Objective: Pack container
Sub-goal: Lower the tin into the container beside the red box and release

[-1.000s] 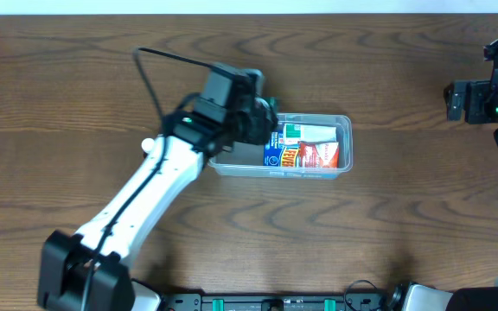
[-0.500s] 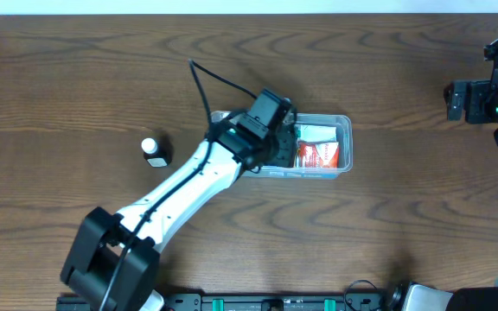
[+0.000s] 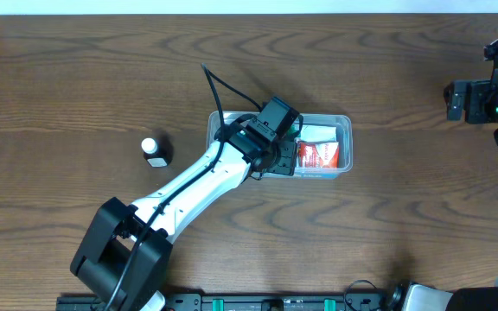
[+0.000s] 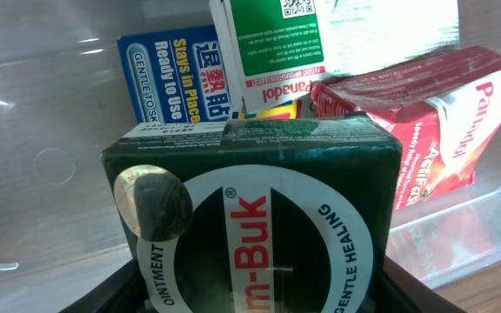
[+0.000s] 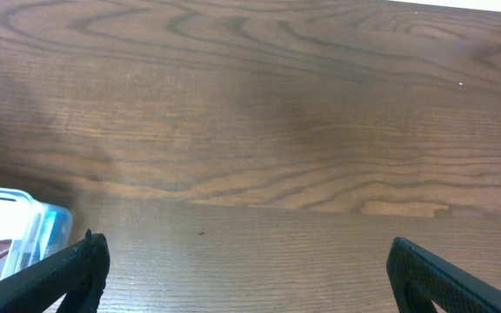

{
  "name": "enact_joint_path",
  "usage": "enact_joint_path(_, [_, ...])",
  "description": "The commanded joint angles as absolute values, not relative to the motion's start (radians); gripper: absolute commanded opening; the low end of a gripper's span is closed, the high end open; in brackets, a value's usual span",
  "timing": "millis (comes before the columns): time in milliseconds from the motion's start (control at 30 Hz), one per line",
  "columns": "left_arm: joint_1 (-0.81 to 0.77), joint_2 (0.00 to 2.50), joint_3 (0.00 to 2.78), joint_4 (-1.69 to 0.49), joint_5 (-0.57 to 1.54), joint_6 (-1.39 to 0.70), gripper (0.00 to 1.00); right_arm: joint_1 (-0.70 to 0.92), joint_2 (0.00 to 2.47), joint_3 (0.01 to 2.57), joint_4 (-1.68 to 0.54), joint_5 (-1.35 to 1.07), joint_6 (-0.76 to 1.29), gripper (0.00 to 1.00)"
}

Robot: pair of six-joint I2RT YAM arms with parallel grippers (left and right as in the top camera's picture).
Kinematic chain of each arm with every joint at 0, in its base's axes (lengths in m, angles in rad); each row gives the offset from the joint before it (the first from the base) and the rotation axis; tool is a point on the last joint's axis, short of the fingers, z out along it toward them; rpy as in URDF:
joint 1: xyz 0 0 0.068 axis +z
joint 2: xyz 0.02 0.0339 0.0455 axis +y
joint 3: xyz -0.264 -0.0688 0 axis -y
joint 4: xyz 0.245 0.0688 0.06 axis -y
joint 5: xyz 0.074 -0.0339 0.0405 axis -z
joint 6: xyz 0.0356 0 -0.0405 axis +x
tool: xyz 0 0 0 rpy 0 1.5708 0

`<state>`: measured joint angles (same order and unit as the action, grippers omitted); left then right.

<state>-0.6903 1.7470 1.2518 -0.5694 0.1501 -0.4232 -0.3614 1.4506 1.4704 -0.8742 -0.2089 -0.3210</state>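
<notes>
The clear plastic container (image 3: 346, 123) lies mid-table and holds a red Panadol packet (image 3: 322, 155) and a white-and-green packet (image 3: 318, 134). My left gripper (image 3: 280, 152) is over the container's middle, shut on a dark green Zam-Buk ointment box (image 4: 250, 217). In the left wrist view the box fills the foreground between my left gripper's (image 4: 255, 296) jaws, inside the container walls (image 4: 42, 130). Behind it are a blue packet (image 4: 168, 69), the green-and-white packet (image 4: 272, 39) and the red packet (image 4: 424, 130). My right gripper (image 3: 455, 100) is open and empty at the far right.
A small bottle with a white cap (image 3: 154, 151) stands on the wooden table left of the container. In the right wrist view my right gripper (image 5: 250, 269) hangs over bare wood, with a corner of the container (image 5: 24, 222) at the left edge.
My left arm has swung right with the green box, from the container's back edge down into its middle. The small bottle, partly hidden under the arm before, now shows fully. The right arm has not moved.
</notes>
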Motion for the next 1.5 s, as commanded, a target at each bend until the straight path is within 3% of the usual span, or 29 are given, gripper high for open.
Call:
enact_joint_path(0, [-0.693, 1.754, 1.267, -0.571, 0.138, -0.436, 0.44, -0.373, 1.454, 1.478, -0.876, -0.213, -0.307, 0.99])
enact_joint_path(333, [-0.757, 1.754, 1.267, -0.571, 0.137, -0.435, 0.45, -0.373, 1.454, 1.478, -0.876, -0.213, -0.307, 0.99])
enact_joint_path(367, [-0.760, 1.754, 1.267, -0.571, 0.137, -0.435, 0.56, -0.373, 1.454, 1.478, -0.876, -0.213, -0.307, 0.99])
enact_joint_path(433, [-0.763, 1.754, 1.267, -0.571, 0.137, -0.435, 0.59, -0.373, 1.454, 1.478, -0.876, -0.213, -0.307, 0.99])
enact_joint_path(867, [-0.762, 1.754, 1.267, -0.572, 0.118, -0.421, 0.60, -0.373, 1.454, 1.478, -0.876, -0.213, -0.307, 0.99])
enact_joint_path(1100, [-0.763, 1.754, 1.267, -0.572, 0.118, -0.421, 0.77, -0.373, 1.454, 1.478, -0.876, -0.213, -0.307, 0.99])
enact_joint_path(1467, [-0.762, 1.754, 1.267, -0.567, 0.114, -0.420, 0.78, -0.373, 1.454, 1.478, -0.876, -0.213, -0.307, 0.99])
